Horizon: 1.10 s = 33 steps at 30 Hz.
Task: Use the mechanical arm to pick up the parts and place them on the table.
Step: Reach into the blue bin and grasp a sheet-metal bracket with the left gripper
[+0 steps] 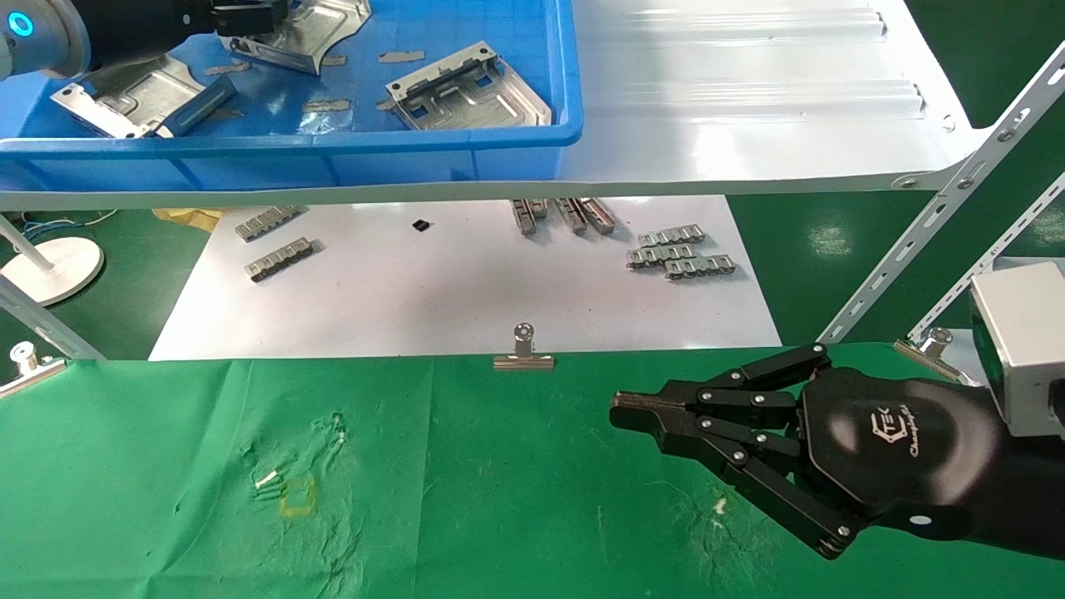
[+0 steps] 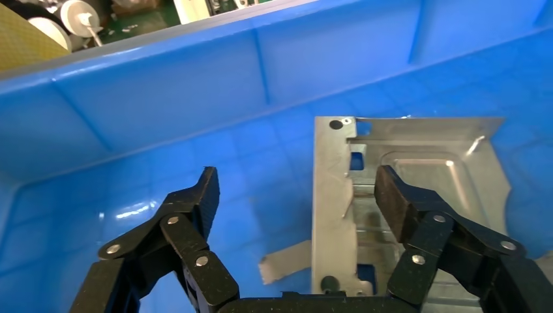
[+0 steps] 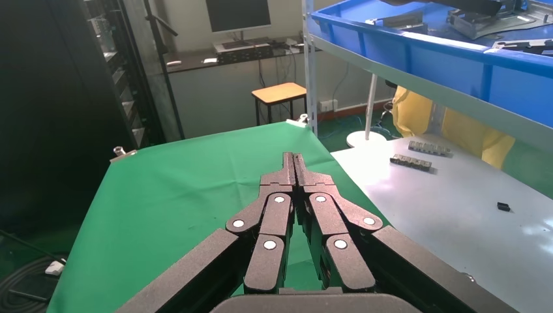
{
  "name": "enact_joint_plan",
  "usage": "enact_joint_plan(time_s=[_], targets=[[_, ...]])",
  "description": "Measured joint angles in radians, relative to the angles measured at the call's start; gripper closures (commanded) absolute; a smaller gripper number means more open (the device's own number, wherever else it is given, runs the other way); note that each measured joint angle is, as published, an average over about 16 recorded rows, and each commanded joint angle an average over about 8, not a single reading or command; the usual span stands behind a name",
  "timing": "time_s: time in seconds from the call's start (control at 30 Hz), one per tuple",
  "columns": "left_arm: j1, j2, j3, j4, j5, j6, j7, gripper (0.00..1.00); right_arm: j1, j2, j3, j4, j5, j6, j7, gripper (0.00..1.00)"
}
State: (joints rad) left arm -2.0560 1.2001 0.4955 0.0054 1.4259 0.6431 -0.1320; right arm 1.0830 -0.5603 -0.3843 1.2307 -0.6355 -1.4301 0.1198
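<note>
Three silver parts lie in the blue tray (image 1: 333, 162): one at the left (image 1: 133, 96), one at the back (image 1: 304, 33), one at the right (image 1: 470, 87). My left gripper (image 1: 245, 17) is inside the tray over the back part. In the left wrist view it (image 2: 297, 195) is open and empty. One finger (image 2: 391, 199) hangs over the part (image 2: 424, 163), the other (image 2: 205, 195) over bare tray floor, and the plate's straight edge lies between them. My right gripper (image 1: 620, 412) is shut and empty, high over the green table (image 1: 250, 466), and shows shut in its wrist view (image 3: 295, 160).
The tray stands on a white shelf (image 1: 749, 100) held by slanted metal struts (image 1: 940, 216). Below it a white panel (image 1: 466, 291) carries grey link strips (image 1: 678, 254). Binder clips (image 1: 522, 349) grip the table's far edge. Tape scraps (image 2: 283, 259) lie on the tray floor.
</note>
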Motion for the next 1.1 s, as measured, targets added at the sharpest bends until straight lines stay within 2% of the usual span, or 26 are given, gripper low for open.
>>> enact_joint_plan(time_s=[0.17, 0.23, 0.27, 0.83, 0.97, 1.1], targets=[[0.001, 0.000, -0.003, 0.006, -0.004, 0.009, -0.016, 1.00, 0.000, 0.000, 0.000, 0.000, 0.000, 0.000, 0.000, 0.23], [0.001, 0.000, -0.003, 0.006, -0.004, 0.012, -0.019, 1.00, 0.000, 0.000, 0.000, 0.000, 0.000, 0.000, 0.000, 0.05], [0.002, 0.000, -0.002, 0.005, -0.003, 0.013, -0.019, 1.00, 0.000, 0.000, 0.000, 0.000, 0.000, 0.000, 0.000, 0.00], [0.008, 0.000, 0.000, -0.023, 0.000, 0.025, 0.013, 1.00, 0.000, 0.000, 0.000, 0.000, 0.000, 0.000, 0.000, 0.00], [0.005, -0.010, -0.011, -0.039, -0.017, 0.066, 0.028, 1.00, 0.000, 0.000, 0.000, 0.000, 0.000, 0.000, 0.000, 0.00], [0.004, -0.033, -0.026, -0.065, -0.042, 0.159, 0.056, 1.00, 0.000, 0.000, 0.000, 0.000, 0.000, 0.000, 0.000, 0.00]])
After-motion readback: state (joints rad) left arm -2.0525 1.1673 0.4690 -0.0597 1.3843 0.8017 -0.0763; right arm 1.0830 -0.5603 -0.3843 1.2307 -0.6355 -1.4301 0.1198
